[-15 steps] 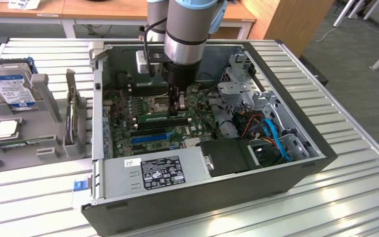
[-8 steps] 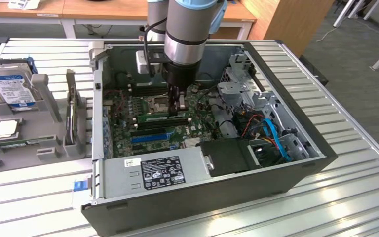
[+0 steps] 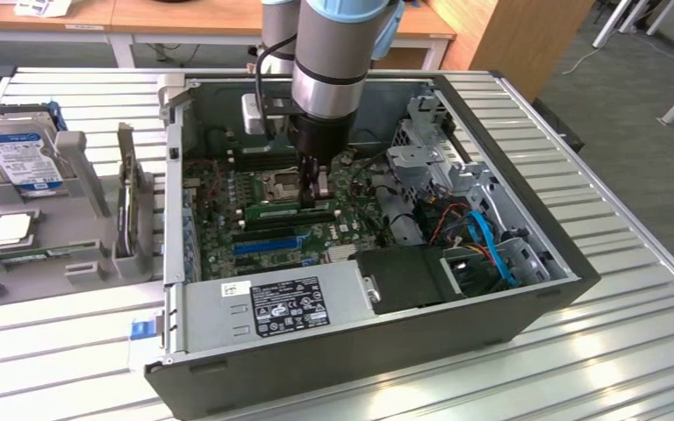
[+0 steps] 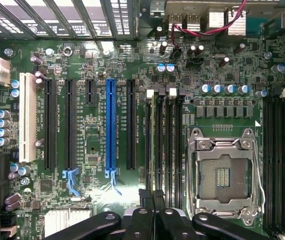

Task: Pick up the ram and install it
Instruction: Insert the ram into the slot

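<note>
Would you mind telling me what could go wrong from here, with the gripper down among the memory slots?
1. The gripper is shut on the ram, held edge-on over the narrow black memory slots. A slight offset could seat it crooked or between slots.
2. The open CPU socket lies right beside them. A slip might damage its exposed contacts.

Scanning for print now. The power supply's rating label [image 3: 287,307], black and white, carries rows of fine type and symbols, none of it legible. Just beside it sits a small white sticker [image 3: 236,288], also unreadable. At the exterior view's left, the hard drive's blue-and-white label [image 3: 21,153] has text too small to make out. In the wrist view, white silk-screen lettering [image 4: 118,131] runs along the motherboard beside the blue expansion slot [image 4: 110,130], but its characters won't resolve. No word or number can be read.
</note>
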`<state>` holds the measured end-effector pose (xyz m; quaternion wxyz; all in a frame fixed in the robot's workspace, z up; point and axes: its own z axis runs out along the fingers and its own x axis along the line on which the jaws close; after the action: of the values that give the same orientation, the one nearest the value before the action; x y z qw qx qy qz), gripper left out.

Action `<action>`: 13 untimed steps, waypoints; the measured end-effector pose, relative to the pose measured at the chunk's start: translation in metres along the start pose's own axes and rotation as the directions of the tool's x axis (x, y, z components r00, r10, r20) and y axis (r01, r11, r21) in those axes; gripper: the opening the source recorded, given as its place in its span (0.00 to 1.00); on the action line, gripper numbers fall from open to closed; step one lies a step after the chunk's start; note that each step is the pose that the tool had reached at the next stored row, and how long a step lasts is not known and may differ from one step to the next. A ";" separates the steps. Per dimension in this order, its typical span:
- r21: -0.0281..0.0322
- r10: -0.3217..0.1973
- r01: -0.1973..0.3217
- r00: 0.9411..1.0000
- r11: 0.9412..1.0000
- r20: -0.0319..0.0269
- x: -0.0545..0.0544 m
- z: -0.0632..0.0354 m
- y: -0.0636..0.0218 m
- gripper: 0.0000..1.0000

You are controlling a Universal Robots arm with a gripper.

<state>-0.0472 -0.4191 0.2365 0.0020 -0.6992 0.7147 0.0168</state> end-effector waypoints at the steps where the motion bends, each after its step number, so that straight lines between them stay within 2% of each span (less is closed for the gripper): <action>1: 0.000 0.000 0.000 1.000 1.000 0.000 0.000 0.0004 0.0000 0.11; 13: 0.000 -0.001 0.001 1.000 1.000 0.000 0.000 0.0010 0.0000 0.11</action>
<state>-0.0471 -0.4188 0.2355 0.0020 -0.6997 0.7143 0.0168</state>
